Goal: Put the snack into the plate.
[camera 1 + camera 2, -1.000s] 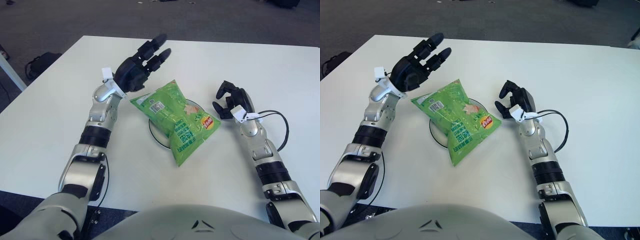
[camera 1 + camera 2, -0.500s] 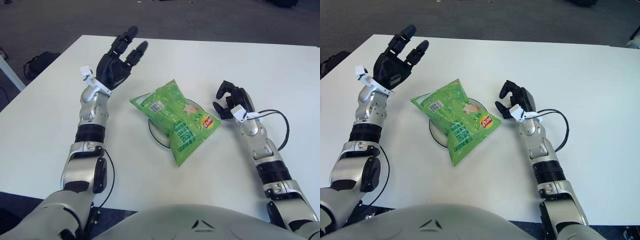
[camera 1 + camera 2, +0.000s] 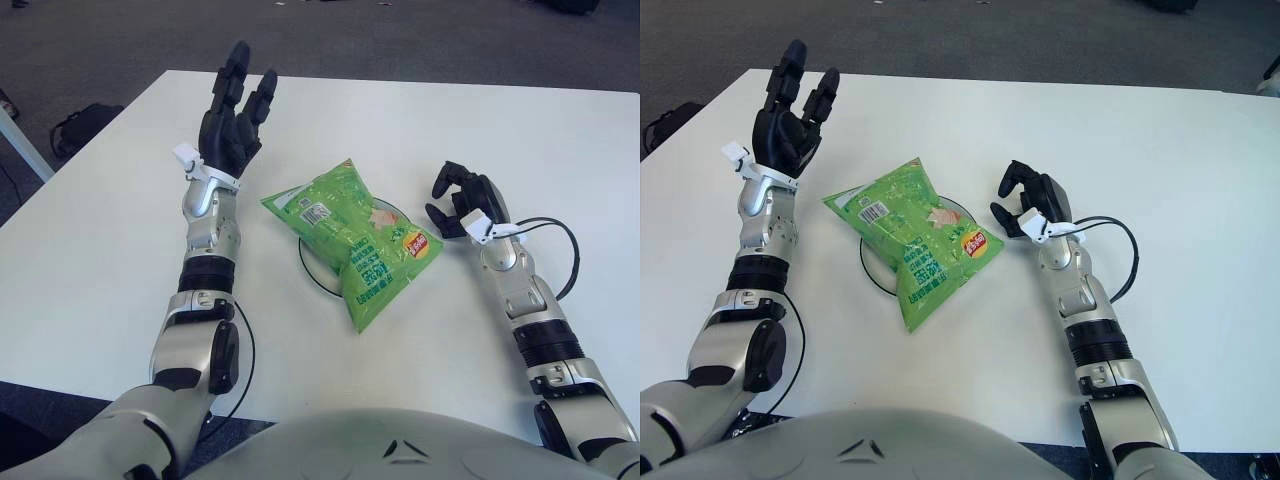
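**Snack bag lying across the plate, both my hands off it**

The green snack bag (image 3: 353,238) lies across the white plate (image 3: 309,272) near the middle of the white counter (image 3: 90,250). It covers most of the plate, so only the plate's near-left rim and a sliver at the far right edge show. The bag sits diagonally: its barcode end points toward my far left, and its narrower bottom end hangs past the plate's near rim onto the counter on my side.

My left hand (image 3: 232,123) is raised to the left of the bag and farther out, well apart from it, palm facing the bag. Its fingers (image 3: 236,66) are stretched straight out and released, holding nothing.

My right hand (image 3: 1032,202) shows just to the right of the plate, close to the bag's right corner but not touching it. Its fingers (image 3: 1009,181) are loosely curled and arched, with a gap between them, and nothing is in them. A thin black cable (image 3: 1118,258) loops over the counter beside my right forearm.
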### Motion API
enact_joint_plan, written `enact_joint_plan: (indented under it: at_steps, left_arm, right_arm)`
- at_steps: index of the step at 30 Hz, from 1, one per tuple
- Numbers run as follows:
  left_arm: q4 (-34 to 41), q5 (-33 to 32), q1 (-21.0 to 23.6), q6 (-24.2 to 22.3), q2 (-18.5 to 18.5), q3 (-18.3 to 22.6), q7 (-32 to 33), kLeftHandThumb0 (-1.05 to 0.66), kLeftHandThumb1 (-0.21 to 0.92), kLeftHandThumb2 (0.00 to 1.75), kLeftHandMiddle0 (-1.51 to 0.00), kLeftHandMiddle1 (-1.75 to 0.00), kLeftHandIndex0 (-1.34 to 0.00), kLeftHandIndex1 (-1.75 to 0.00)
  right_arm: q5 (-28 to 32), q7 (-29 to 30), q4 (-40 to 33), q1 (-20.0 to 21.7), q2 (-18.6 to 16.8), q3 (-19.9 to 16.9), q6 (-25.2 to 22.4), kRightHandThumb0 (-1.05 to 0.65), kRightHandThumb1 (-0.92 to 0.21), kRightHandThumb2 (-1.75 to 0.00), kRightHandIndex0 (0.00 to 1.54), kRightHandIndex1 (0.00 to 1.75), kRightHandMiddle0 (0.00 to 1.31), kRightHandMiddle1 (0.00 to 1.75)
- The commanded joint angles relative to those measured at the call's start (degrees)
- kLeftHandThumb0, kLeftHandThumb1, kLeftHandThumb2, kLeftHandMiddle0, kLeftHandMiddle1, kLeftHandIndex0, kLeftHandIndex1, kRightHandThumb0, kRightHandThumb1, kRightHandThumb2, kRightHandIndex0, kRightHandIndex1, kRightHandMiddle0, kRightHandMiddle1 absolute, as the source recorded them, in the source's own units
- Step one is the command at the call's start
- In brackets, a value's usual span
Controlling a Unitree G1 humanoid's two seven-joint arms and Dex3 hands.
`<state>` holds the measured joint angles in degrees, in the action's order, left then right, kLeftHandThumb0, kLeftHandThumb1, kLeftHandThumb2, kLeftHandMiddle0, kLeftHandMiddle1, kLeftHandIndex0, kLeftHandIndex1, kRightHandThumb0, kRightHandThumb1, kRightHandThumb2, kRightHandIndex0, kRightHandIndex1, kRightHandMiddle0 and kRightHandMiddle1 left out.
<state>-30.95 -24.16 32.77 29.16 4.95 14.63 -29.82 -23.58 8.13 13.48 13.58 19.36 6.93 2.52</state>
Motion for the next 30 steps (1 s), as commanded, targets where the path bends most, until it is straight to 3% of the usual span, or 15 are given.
enact_joint_plan:
  at_steps: [1,6,17,18,19,21,23,26,30]
  left_arm:
    - [-2.81,0.04,-0.07,0.93,0.84,1.70,1.29,-0.93,0.92,0.75,-0.26,-0.11,0.00,-0.16]
    - [-4.76,2.42,-0.89,2.31,1.52,1.73,2.69,-1.01,0.92,0.78,-0.23,-0.10,0.00,-0.27]
    - [-12.41,6.76,-2.79,6.09,2.75,0.91,3.18,-0.94,0.92,0.93,-0.28,-0.14,0.00,-0.38]
    - [-13.47,7.34,-2.51,6.03,3.03,0.93,3.98,-0.94,0.92,0.95,-0.32,-0.25,0.00,-0.43]
    - [-14.25,7.74,-2.29,6.02,3.23,0.96,4.53,-0.93,0.92,0.96,-0.38,-0.45,0.00,-0.68]
    - [-15.09,9.15,-2.01,5.08,3.54,0.93,7.08,-0.93,0.92,0.98,-0.43,-0.72,-0.02,-0.97]
    - [-18.48,11.07,-1.15,4.71,4.66,1.09,10.23,-0.89,0.92,0.99,-0.49,-1.16,-0.11,-1.36]
    - [-19.78,14.15,-1.47,5.48,5.25,0.43,13.96,-0.82,0.92,0.97,-0.59,-1.55,-0.28,-1.62]
    - [-21.38,17.32,-2.98,6.02,5.98,-0.80,16.86,-0.68,0.92,0.91,-0.73,-1.69,-0.42,-1.71]
  right_arm:
    - [-0.66,-3.05,5.24,-4.82,-0.48,2.16,-3.89,-0.53,-0.21,-1.44,1.30,1.75,0.70,1.75]
    - [-0.92,-3.03,5.43,-4.62,-0.49,2.36,-4.13,-0.53,-0.21,-1.45,1.30,1.75,0.71,1.75]
    - [-0.17,-3.44,4.81,-5.11,-0.79,2.03,-4.46,-0.51,-0.26,-1.39,1.30,1.75,0.67,1.75]
    - [-0.20,-3.45,4.72,-5.12,-0.79,2.03,-4.60,-0.51,-0.26,-1.38,1.30,1.75,0.66,1.75]
    - [-0.24,-3.45,4.65,-5.13,-0.79,2.03,-4.71,-0.51,-0.26,-1.38,1.30,1.75,0.66,1.75]
    - [-0.40,-3.40,4.51,-5.15,-0.80,2.08,-4.97,-0.51,-0.27,-1.38,1.30,1.75,0.66,1.75]
    - [-0.73,-3.30,4.41,-5.11,-0.75,2.24,-5.18,-0.50,-0.27,-1.37,1.30,1.75,0.66,1.75]
    - [-1.26,-3.16,4.44,-5.07,-0.54,2.56,-5.19,-0.51,-0.26,-1.38,1.30,1.75,0.66,1.75]
    - [-1.51,-3.16,4.50,-5.20,-0.32,2.76,-4.92,-0.51,-0.25,-1.39,1.30,1.75,0.67,1.75]
